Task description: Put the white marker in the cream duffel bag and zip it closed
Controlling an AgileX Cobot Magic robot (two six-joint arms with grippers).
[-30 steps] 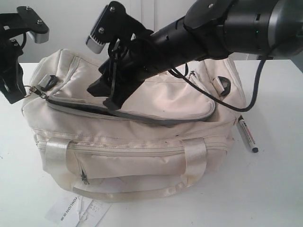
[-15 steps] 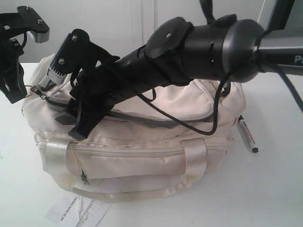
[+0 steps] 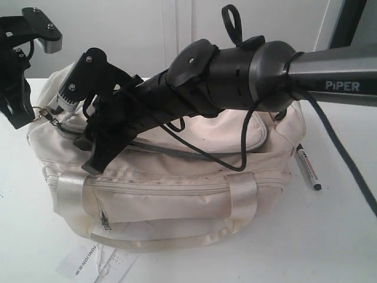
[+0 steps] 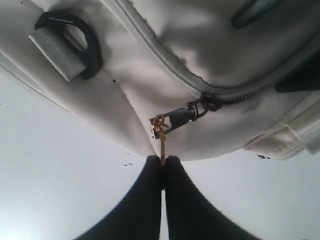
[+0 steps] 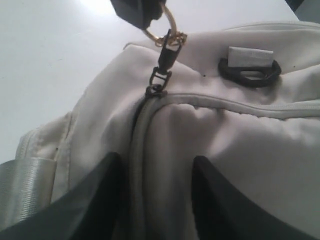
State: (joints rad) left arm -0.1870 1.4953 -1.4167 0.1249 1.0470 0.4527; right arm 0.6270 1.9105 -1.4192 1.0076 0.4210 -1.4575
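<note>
Left gripper (image 4: 163,160) has its jaws pressed together on the gold ring (image 4: 159,123) of the zip pull (image 4: 179,118), at the 9 o'clock end of the bag (image 3: 177,200). It's a firm pinch, with the ring's stem caught right between the tips.

Right gripper (image 5: 156,161) reaches across the top of the bag and hangs just short of that pull. Its jaws are apart, one either side of the flap's zip seam, and nothing is held between them.

And the marker (image 3: 306,167)? It is not in the bag. It lies on the table (image 3: 344,236) just off the bag's 3 o'clock end, black end pointing toward the camera.

So this looks like the opening stage: one arm anchors the pull while the other works the flap. A grey strip of zip shows along the flap's front edge, but how wide the mouth gapes is hidden under the arm.

Next, by this reading, the right arm needs to clear the flap, swing out to 3 o'clock and pinch the marker's slim barrel squarely — a thin, round thing likely to roll. Then it goes in through the gap, and the pull gets run along the zip.
</note>
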